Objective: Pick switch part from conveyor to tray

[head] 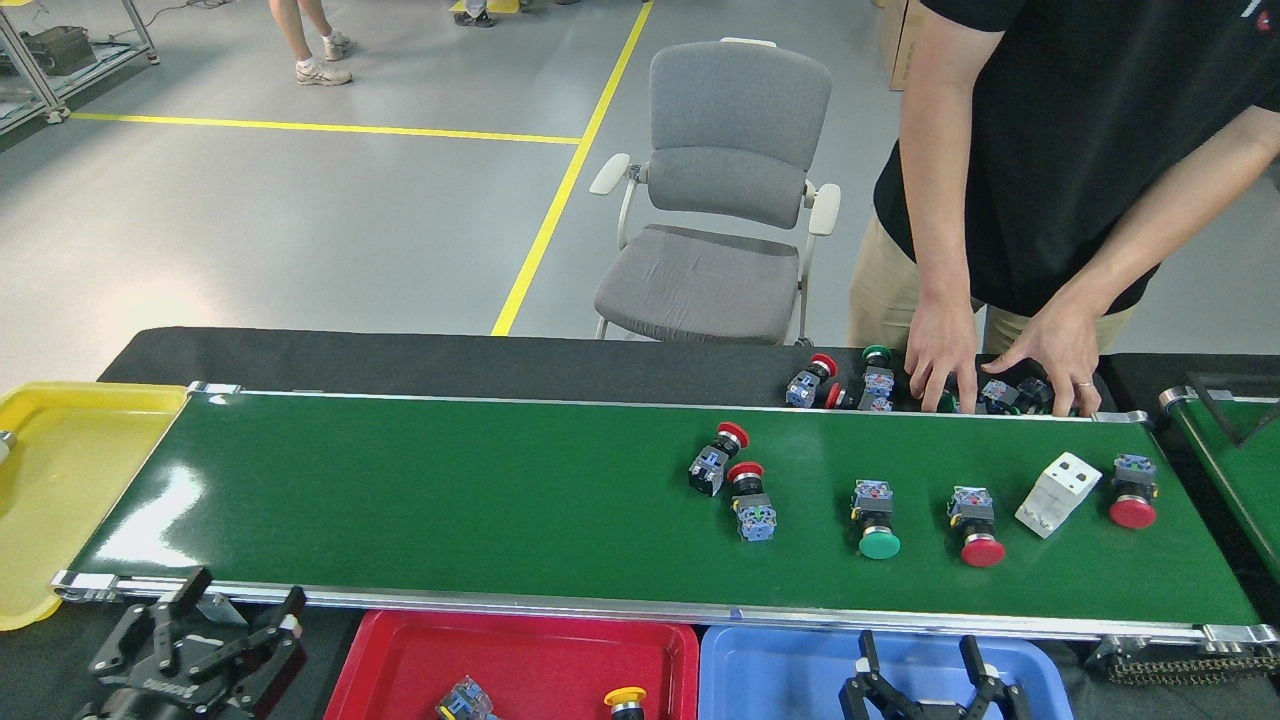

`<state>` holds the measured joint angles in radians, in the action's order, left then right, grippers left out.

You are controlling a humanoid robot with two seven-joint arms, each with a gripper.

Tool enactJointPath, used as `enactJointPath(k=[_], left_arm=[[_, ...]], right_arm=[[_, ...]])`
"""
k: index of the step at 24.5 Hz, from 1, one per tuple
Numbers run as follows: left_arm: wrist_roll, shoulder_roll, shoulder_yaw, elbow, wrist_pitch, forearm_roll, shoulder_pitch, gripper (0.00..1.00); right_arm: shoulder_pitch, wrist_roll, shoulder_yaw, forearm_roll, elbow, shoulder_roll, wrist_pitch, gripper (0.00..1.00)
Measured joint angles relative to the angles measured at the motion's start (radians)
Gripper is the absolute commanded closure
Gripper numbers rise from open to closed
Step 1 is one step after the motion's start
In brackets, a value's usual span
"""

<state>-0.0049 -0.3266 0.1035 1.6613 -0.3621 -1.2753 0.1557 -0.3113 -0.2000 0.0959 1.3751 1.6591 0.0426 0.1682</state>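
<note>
The conveyor (450,500) runs across the middle of the head view. On its right half lie several switch parts: two red-capped ones (716,460) (750,495), a green-capped one (875,518), a red-capped one (975,525) and another (1133,492). The red tray (400,660) sits below the belt's near edge and holds a yellow-capped switch part (625,700) and a small blue one (465,700). My right gripper (922,668) is open and empty over the blue tray. My left gripper (240,612) is open at the bottom left, off the belt.
A white block (1058,492) lies among the parts on the belt. A person's hands (940,362) rest on a pile of switch parts (860,385) behind the belt. There is a blue tray (780,670), a yellow tray (60,480), a slanting belt (1230,440) and a grey chair (720,200).
</note>
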Motion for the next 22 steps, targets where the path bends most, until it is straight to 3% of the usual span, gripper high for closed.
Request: enactJointPath(k=[4,8,14,19,21,22], left_arm=[[-0.017,0.022,-0.156,0.004,0.025,-0.081,-0.099,0.00],[-0.039,0.082,-0.276,-0.018,0.044,-0.109,-0.212,0.00],[-0.078,0.128,-0.394,-0.248,0.048,-0.110,-0.407,0.00],[-0.082,0.172,-0.453,-0.368,0.050,-0.110,-0.490,0.00],[-0.082,0.194,-0.466,-0.416,0.050,-0.110,-0.518,0.00],[-0.082,0.202,-0.470,-0.441,0.050,-0.110,-0.531,0.00]], right_arm=[[0.023,-0.006,0.002,0.001,0.000,0.012,0.039,0.00],[0.143,0.072,0.063,0.017,-0.009,0.011,0.043,0.00],[0.275,0.168,0.168,0.048,-0.108,0.015,0.049,0.00],[0.355,0.194,0.178,0.052,-0.210,0.056,0.057,0.00],[0.415,0.197,0.178,0.052,-0.274,0.073,0.059,0.05],[0.436,0.200,0.178,0.052,-0.300,0.077,0.063,0.16]])
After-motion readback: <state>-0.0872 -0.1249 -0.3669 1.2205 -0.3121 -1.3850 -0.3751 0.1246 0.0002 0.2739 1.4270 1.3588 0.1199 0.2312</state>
